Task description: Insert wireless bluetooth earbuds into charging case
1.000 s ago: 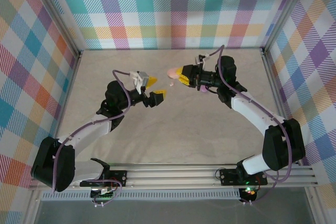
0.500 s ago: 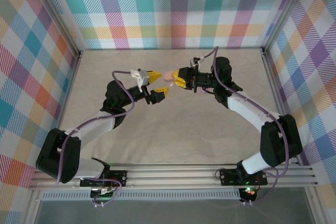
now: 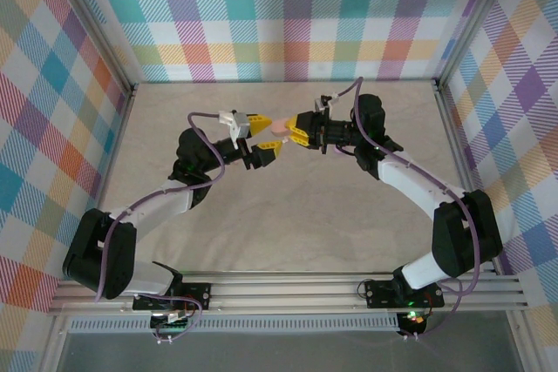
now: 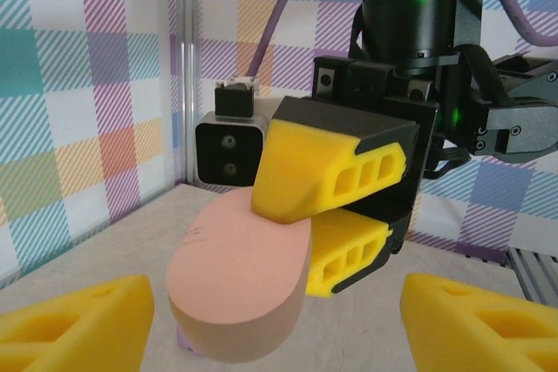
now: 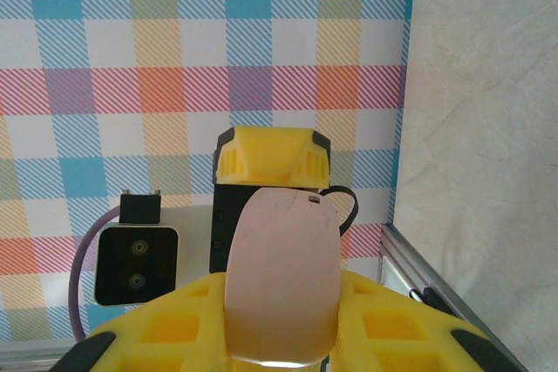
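My right gripper (image 3: 298, 129) is shut on one end of the closed salmon-pink oval charging case (image 3: 277, 127), held above the table at mid-back. In the right wrist view the case (image 5: 281, 276) is clamped between the yellow fingers (image 5: 166, 333). My left gripper (image 3: 266, 135) faces it, open, one finger on each side of the case's free end (image 4: 240, 289); the fingertips (image 4: 74, 328) stand clear of it. A purple sliver (image 4: 187, 342) shows on the table under the case; I cannot tell if it is an earbud. A small pale-pink piece, perhaps an earbud, shows by my left fingertips in the top view.
The beige table (image 3: 288, 215) is boxed in by plaid walls (image 3: 288, 15) with metal corner posts. Both arms reach toward each other over the table's rear half. A metal rail (image 3: 288, 289) runs along the near edge.
The right gripper carried the case leftward. The left gripper moved up and right until its fingers straddled the case, and its jaws have narrowed.
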`<state>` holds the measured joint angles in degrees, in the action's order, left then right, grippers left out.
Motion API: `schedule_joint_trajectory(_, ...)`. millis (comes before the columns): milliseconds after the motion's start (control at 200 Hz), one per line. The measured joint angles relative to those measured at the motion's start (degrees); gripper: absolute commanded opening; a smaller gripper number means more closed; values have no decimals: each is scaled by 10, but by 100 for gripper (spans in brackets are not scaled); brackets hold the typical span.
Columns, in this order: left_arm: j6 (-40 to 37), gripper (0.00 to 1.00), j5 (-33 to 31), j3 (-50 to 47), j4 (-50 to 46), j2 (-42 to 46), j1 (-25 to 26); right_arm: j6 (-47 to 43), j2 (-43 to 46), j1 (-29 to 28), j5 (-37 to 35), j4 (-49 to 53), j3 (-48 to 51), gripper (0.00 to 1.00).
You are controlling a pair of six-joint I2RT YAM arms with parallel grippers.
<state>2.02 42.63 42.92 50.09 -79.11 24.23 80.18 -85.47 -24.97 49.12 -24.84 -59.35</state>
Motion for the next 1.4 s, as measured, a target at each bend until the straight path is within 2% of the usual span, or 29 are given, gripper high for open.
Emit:
schedule_joint_trajectory(435,8,63,15,3,3,-21,0,0,2,-10,0,0,0,25)
schedule_joint_trajectory(665,17,46,21,10,14,-30,0,0,6,-10,2,0,0,25)
schedule_joint_trajectory(945,18,32,26,11,14,-30,0,0,7,-9,4,0,0,26)
schedule_joint_trajectory(995,18,32,26,11,14,-30,0,0,8,-9,4,0,0,30)
schedule_joint_trajectory(1090,18,29,28,11,13,-30,0,-3,8,-10,3,3,0,44)
schedule_joint_trajectory(1210,13,26,28,11,1,-29,0,-31,16,-10,-8,23,0,52)
schedule_joint_trajectory(1400,-20,22,30,18,-77,10,0,-182,85,-9,-63,167,-33,62)
